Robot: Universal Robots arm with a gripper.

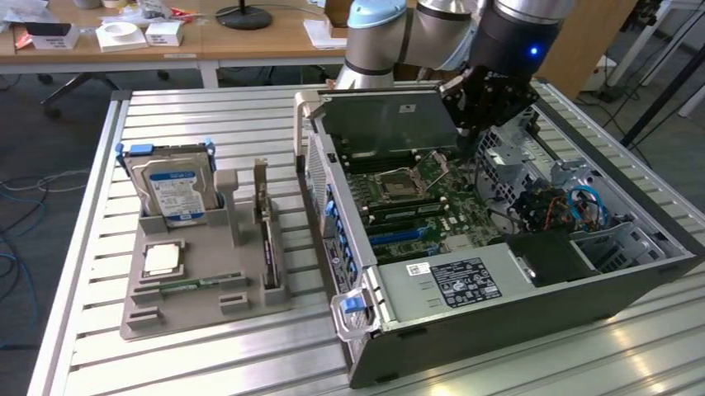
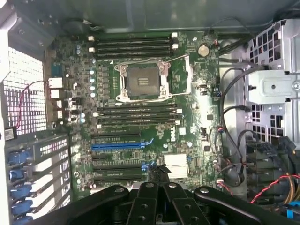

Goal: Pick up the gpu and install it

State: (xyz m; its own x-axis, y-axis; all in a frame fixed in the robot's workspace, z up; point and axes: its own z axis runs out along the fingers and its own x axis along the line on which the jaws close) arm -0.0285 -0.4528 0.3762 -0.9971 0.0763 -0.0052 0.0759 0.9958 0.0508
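Black angular pincer (image 2: 159, 174) clenched, empty, above green motherboard (image 2: 199, 119); slim upright gpu (image 1: 266, 216) in matte grey tray (image 1: 220, 310).

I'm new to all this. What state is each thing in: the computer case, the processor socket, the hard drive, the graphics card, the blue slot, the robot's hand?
Computer case: open, insides exposed.
Processor socket: empty, frame around it.
Hard drive: upright in the grey holder.
Graphics card: looks to be the upright board in the holder, not installed.
Blue slot: empty.
Hand: above the open case, away from the holder.
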